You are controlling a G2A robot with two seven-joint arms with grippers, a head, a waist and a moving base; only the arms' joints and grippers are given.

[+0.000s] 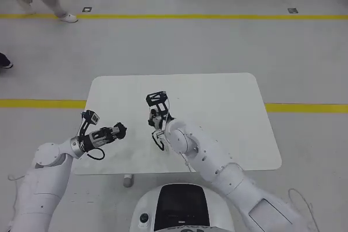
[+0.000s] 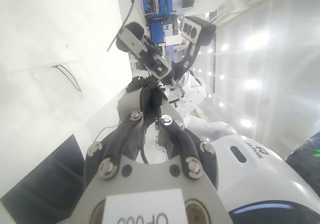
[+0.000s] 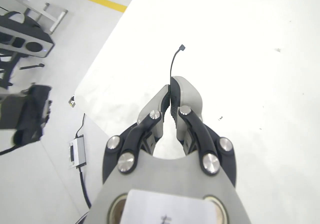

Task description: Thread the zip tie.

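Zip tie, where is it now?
Right wrist view: the zip tie is pinched in the right gripper above the white table, its head sticking out beyond.

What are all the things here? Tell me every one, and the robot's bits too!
zip tie: one, black, pinched in the right gripper above the table, with its square head end sticking out past the fingertips
table: one, white, under both grippers
yellow lines: two, painted on the grey floor, one passing under the table and one farther away
small box: one, grey with a black cable, on the floor beside the table's edge
right gripper: one, grey and black, shut on the zip tie over the middle of the table
left gripper: one, grey and black, shut, over the table near its edge, apart from the zip tie
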